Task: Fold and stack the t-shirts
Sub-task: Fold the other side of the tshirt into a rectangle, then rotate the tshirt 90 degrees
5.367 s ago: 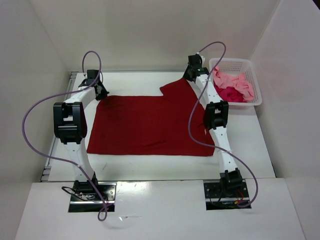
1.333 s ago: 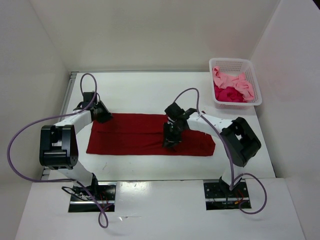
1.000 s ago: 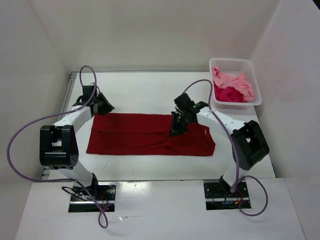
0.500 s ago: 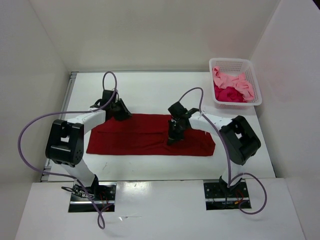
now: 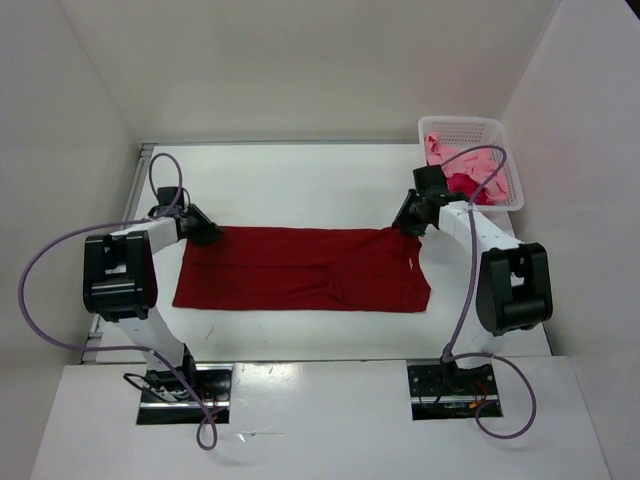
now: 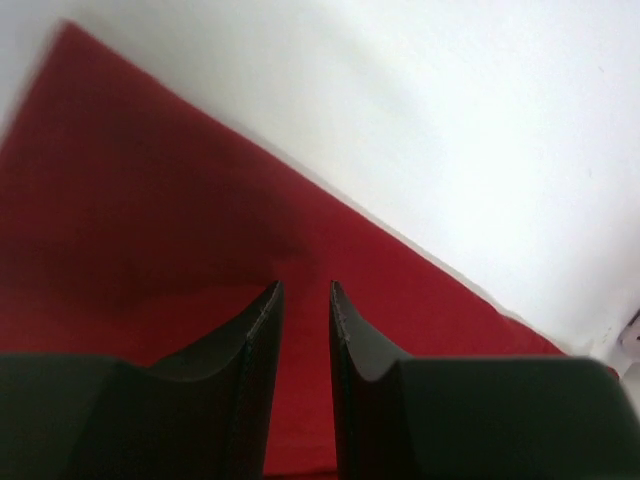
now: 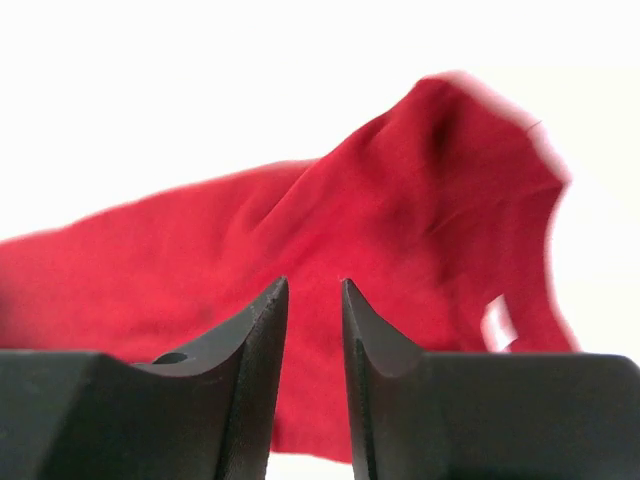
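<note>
**Top view.** Dark red shirt [image 5: 300,270] lies flat at table [image 5: 300,185] centre, folded into a long strip running left-right. L gripper [image 5: 208,237] sits at the strip's far-left corner, at the cloth edge. R gripper [image 5: 403,227] sits at the far-right corner, where the cloth comes to a point toward it. Finger spacing can't be read from this view. Basket [image 5: 468,121] stands at the far-right of the table, w/ pink shirt [image 5: 440,152] and crimson shirt [image 5: 463,187] crumpled inside, well apart from the strip.

**L wrist view.** L gripper [image 6: 305,285] fingers [image 6: 255,340] are drawn close, w/ only a narrow slit between. Cloth seen through the slit, beyond the fingers. Dark red shirt [image 6: 150,220] fills the lower left under the tips, its straight edge running diagonally against bare table [image 6: 450,120].

**R wrist view.** R gripper [image 7: 313,282] is the same: fingers near-together, thin slit, nothing seen pinched. Dark red shirt [image 7: 400,200] is spread beyond the tips, blurred, w/ a white label [image 7: 493,322] at right. Table [image 7: 200,80] is behind.
</note>
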Controlling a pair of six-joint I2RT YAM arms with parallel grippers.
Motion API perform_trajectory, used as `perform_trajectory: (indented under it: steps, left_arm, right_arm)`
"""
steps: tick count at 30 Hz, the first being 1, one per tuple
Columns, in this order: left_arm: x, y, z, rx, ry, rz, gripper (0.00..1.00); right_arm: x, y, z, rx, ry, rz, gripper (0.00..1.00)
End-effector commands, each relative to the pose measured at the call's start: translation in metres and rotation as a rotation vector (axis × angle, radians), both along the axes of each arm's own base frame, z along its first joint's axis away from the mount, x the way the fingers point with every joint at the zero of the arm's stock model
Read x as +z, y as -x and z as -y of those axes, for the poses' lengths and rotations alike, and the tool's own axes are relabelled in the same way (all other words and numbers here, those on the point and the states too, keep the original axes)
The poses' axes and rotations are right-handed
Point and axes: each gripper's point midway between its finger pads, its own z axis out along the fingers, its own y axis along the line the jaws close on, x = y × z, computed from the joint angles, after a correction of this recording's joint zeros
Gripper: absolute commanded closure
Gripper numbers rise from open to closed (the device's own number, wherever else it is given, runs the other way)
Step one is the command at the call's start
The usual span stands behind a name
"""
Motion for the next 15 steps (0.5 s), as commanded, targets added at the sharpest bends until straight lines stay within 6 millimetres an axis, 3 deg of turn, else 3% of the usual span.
perform_trajectory:
  steps: [1, 2, 9, 15]
  left_arm:
    - [-0.017, 0.007, -0.007, 0.015, 0.061, -0.030, 0.68]
    - [-0.016, 0.007, -0.012, 0.026, 0.073, -0.027, 0.68]
    - [-0.029, 0.016, -0.027, 0.077, 0.095, -0.065, 0.68]
    - [-0.026, 0.021, -0.046, 0.136, 0.102, -0.061, 0.68]
  right_arm:
    - [-0.007, -0.026, 0.028, -0.082, 0.080, 0.057, 0.66]
    - [-0.017, -0.027, 0.036, -0.105, 0.108, 0.035, 0.66]
    - [-0.039, -0.033, 0.051, -0.168, 0.180, 0.001, 0.66]
    - [-0.055, -0.029, 0.061, -0.209, 0.228, -0.033, 0.87]
